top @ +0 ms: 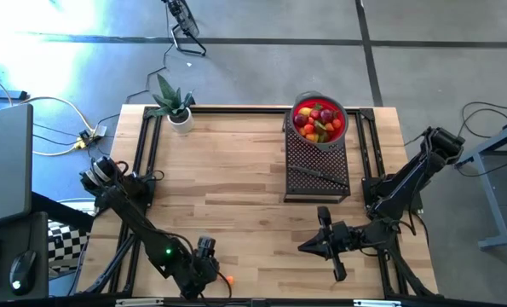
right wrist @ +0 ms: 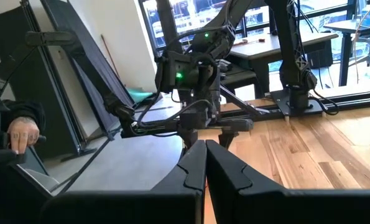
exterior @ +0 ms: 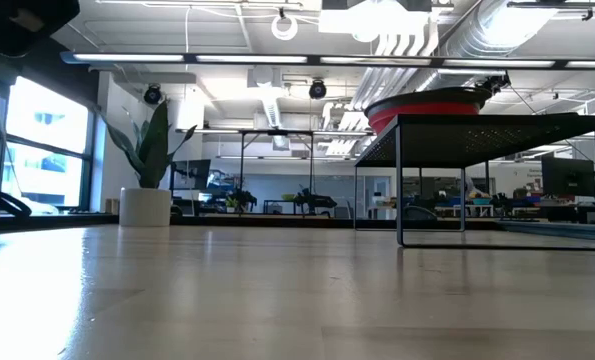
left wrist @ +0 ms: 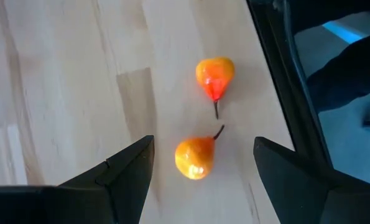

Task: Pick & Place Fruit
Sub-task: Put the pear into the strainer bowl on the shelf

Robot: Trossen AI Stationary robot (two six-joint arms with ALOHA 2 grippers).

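Here, the left gripper [top: 204, 256] hangs low over the bench's [top: 236, 162] near edge, left of centre, fingers [left wrist: 119, 171] spread wide and holding nothing. In the left wrist view two small orange toy pears lie on the bare wood between and just beyond those fingers. The nearer pear [left wrist: 194, 157] sits in the gap between them, touching neither; the farther pear [left wrist: 215, 76] lies just beyond it, its narrow end red. Their stems point toward each other, close but apart. In the high view only a bit of orange [top: 227, 278] shows beside the gripper at the bench's near edge.

The right gripper [top: 314, 246] rests over the near right part of the bench, fingers pressed together, empty, pointing toward the left arm. The right wrist view looks past its closed fingers [right wrist: 194, 168] at the left arm across the bench.

The rest of the fruit [top: 318, 119], red, yellow, orange and green pieces, is heaped in a red bowl [top: 297, 107] at the far right of the bench. The bowl stands on the far end of a dark mesh stand [top: 314, 162]. A dark-handled tool [top: 318, 174] lies on the mesh nearer its front. A potted plant [top: 175, 106] in a white pot stands at the far edge, left of centre.

A person's hand [right wrist: 22, 133] shows off the bench at the edge of the right wrist view.
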